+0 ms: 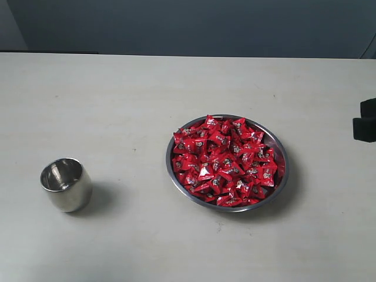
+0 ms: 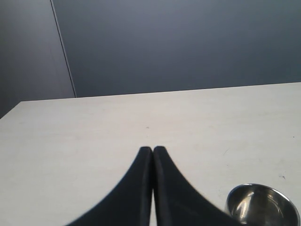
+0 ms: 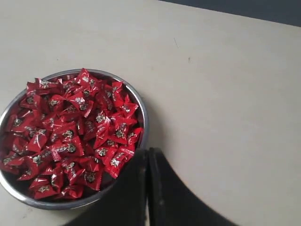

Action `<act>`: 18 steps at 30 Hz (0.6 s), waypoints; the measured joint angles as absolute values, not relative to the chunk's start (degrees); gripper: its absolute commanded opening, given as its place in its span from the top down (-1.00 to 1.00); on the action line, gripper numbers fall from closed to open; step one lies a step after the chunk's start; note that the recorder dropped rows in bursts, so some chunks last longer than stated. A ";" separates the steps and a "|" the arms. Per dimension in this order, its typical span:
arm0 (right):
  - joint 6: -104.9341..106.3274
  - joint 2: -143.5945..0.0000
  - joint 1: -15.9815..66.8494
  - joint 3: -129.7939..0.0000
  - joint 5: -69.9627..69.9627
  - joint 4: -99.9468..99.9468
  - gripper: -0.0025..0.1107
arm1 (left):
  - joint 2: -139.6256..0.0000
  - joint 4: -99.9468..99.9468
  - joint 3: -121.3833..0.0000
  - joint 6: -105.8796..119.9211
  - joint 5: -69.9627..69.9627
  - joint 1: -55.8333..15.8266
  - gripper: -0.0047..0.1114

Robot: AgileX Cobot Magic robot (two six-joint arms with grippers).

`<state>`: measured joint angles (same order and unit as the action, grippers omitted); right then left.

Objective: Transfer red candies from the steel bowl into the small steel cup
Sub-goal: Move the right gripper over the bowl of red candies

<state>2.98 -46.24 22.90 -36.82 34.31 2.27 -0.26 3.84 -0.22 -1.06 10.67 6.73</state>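
A wide steel bowl [image 1: 282, 153] right of the table's middle is heaped with red candies [image 1: 224, 160]. The small steel cup [image 1: 66, 184] stands upright and empty near the front left. My right gripper [image 3: 148, 151] is shut with nothing in it, its black fingers pressed together above the edge of the steel bowl [image 3: 141, 106] and its red candies [image 3: 70, 129]; in the exterior view only its black tip [image 1: 365, 121] shows at the right edge. My left gripper [image 2: 152, 149] is shut and empty over bare table, with the cup [image 2: 263, 203] close beside it.
The pale table [image 1: 117, 106] runs back to a dark wall [image 1: 188, 23]. Its far edge shows in the left wrist view, with a wall seam [image 2: 63, 52] behind.
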 measured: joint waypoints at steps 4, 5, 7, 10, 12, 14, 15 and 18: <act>2.98 -49.46 22.90 -36.82 31.33 2.57 0.97 | -0.26 3.84 -0.22 -1.06 10.67 6.73 0.91; 2.98 -50.19 22.90 -36.82 30.29 2.93 0.97 | -0.26 3.84 -0.22 -1.06 10.67 6.73 0.91; 2.98 -51.58 22.90 -36.82 28.87 3.57 0.97 | -0.26 3.84 -0.22 -1.06 10.67 6.73 0.91; 3.39 -54.08 23.14 -36.82 27.14 3.67 0.97 | -0.26 3.84 -0.22 -1.06 10.67 6.73 0.91; 4.83 -55.45 23.90 -36.82 25.64 4.26 0.97 | -0.26 3.84 -0.22 -1.06 10.67 6.73 0.91; 5.93 -56.74 24.79 -36.82 23.34 5.98 0.97 | -0.26 3.84 -0.22 -1.06 10.67 6.73 0.91; 6.20 -57.39 25.14 -36.82 22.57 6.77 0.97 | -0.26 3.84 -0.22 -1.06 10.67 6.73 0.91; 6.65 -59.37 25.56 -36.82 21.46 8.69 0.97 | -0.26 3.84 -0.22 -1.06 10.67 6.73 0.91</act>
